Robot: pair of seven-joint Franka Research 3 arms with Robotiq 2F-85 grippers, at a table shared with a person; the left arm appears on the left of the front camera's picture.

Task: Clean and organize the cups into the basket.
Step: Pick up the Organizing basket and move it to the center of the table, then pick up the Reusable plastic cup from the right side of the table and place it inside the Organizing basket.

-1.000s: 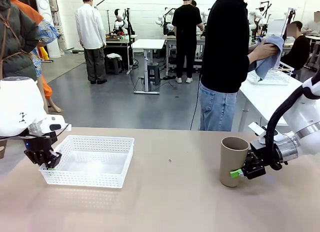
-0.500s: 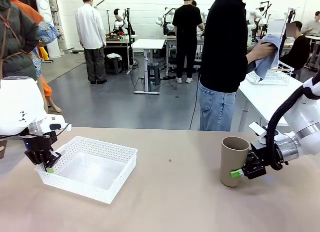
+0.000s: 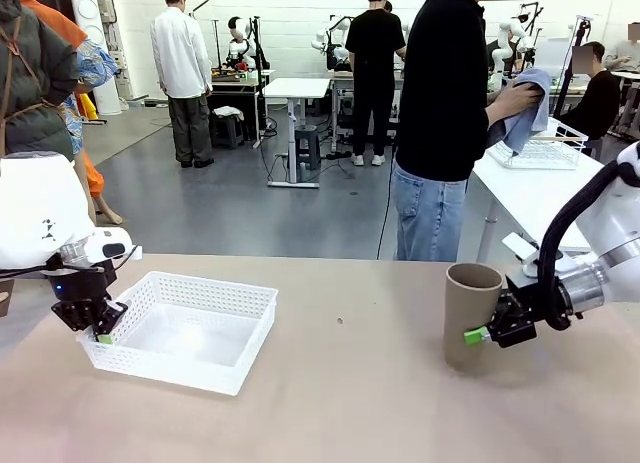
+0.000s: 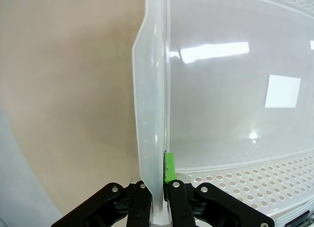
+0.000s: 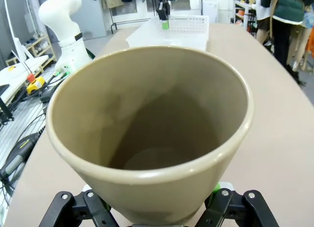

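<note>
Left gripper (image 3: 100, 333) first: fingers pinched tight on the left-hand wall of the basket (image 3: 175, 363), one green pad inside, the other finger outside. The left wrist view confirms it, with the gripper (image 4: 159, 189) clamped across the thin white wall of the basket (image 4: 149, 114) and the green pad (image 4: 169, 168) flat against the inner face. The basket sits askew on the tan table (image 3: 340, 413), left of the middle, nothing inside it. Whether its gripped end is off the surface, I can't tell.

Over to the right gripper (image 3: 482, 333): closed around the lower part of a tan-brown cup (image 3: 468, 313), green pad on the near side. The cup is held upright, mouth up, just above the right side of the table, well apart from the basket. From the right wrist view the gripper (image 5: 154, 214) hugs the cup (image 5: 147, 138) by its side wall, open mouth facing the camera, inside bare.

Beyond the far edge, a person's hand (image 3: 510, 101) holds a blue cloth (image 3: 528, 118), above a white wire rack (image 3: 545, 153)
</note>
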